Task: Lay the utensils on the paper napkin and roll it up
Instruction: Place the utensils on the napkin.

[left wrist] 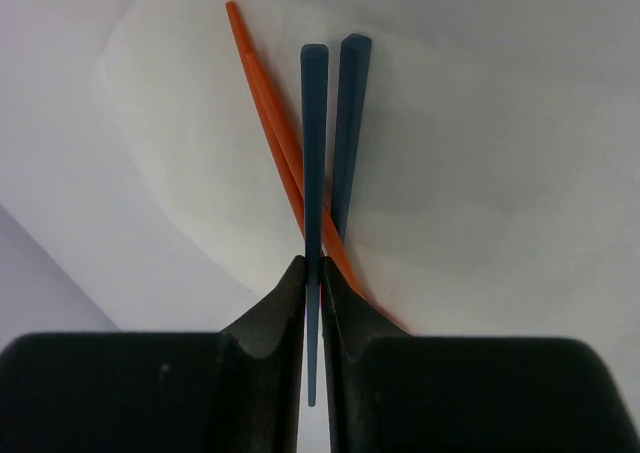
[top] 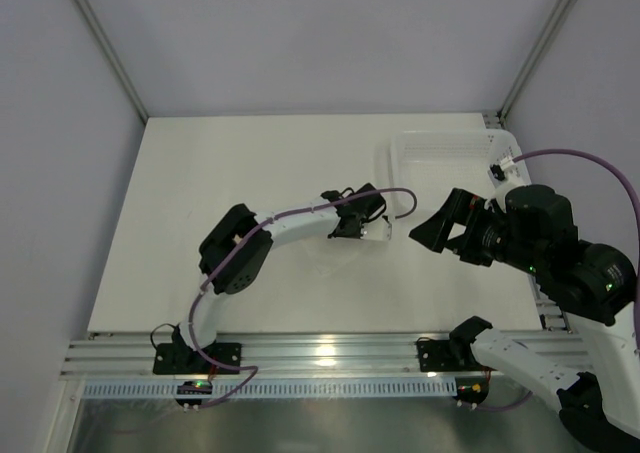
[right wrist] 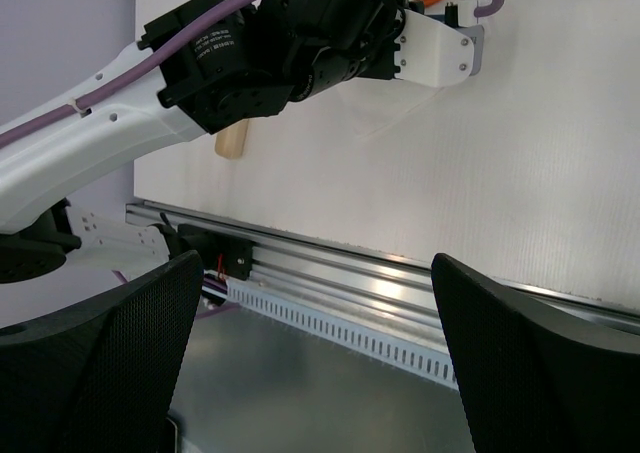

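Observation:
The left wrist view shows the paper napkin (left wrist: 200, 123) lying flat as a white sheet. On it lie the utensils: thin orange sticks (left wrist: 262, 83) slanting to the upper left and two dark blue sticks. My left gripper (left wrist: 313, 263) is shut on one blue stick (left wrist: 314, 123), whose end pokes back between the fingers. The other blue stick (left wrist: 350, 113) lies just to its right. From above, the left gripper (top: 375, 231) is at the table's middle right. My right gripper (top: 435, 233) hangs open beside it with nothing in its jaws, and it (right wrist: 315, 273) is over the right part of the table.
A white perforated basket (top: 450, 158) stands at the back right of the table. A short beige cylinder (right wrist: 231, 141) lies on the table behind the left arm. The aluminium rail (top: 330, 353) runs along the near edge.

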Robot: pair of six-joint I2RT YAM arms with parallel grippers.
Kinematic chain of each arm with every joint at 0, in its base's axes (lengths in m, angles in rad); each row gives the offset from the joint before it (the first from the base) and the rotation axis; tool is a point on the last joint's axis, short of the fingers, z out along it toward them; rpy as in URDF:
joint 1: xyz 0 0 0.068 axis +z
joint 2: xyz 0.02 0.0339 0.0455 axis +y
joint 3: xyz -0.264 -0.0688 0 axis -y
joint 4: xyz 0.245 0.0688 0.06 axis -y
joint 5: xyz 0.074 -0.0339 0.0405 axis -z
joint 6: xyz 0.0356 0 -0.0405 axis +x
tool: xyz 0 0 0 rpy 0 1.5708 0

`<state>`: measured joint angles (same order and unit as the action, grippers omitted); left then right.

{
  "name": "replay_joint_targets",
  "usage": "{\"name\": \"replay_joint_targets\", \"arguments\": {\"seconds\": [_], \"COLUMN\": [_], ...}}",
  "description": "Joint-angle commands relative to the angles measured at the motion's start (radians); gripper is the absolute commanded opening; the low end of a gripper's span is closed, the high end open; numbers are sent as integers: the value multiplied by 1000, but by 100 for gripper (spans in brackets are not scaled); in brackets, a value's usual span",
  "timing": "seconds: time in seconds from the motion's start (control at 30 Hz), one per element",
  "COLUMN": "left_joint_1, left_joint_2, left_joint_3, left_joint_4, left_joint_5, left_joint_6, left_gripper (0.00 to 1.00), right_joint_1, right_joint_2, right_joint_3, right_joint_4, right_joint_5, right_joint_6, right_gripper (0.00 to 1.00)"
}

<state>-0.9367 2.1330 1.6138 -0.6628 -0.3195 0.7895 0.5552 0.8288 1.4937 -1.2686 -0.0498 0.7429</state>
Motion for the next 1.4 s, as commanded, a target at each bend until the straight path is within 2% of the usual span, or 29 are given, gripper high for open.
{"name": "replay_joint_targets", "arguments": {"seconds": [0.0, 0.43, 0.7, 0.93, 1.13, 1.37], "left_joint_1": [-7, -11, -13, -11, 13, 108], "left_joint_2": [10, 7, 16, -30, -91, -283], "left_joint_3": [34, 29, 63, 113, 113, -14], "left_joint_4": [5, -27, -26, -17, -44, -69], "left_joint_5": [-15, -24, -105, -162, -208, -219], "left_joint_6": [-4, -65, -122, -251, -375, -597], "left_gripper": [11, 11, 15, 27, 31, 35], "right_joint_1": [3, 3, 3, 3, 3, 5], "right_joint_2": [-10, -5, -3, 0, -7, -10], "right_joint_3": [0, -13, -26, -15, -16, -9], "right_joint_4": [-3, 12, 21, 21, 29, 31], "right_joint_5": [16, 5, -8, -10, -7, 10], "right_joint_6": [12, 7, 9, 9, 13, 3], "right_gripper": [99, 99, 99, 99, 99, 100]}}
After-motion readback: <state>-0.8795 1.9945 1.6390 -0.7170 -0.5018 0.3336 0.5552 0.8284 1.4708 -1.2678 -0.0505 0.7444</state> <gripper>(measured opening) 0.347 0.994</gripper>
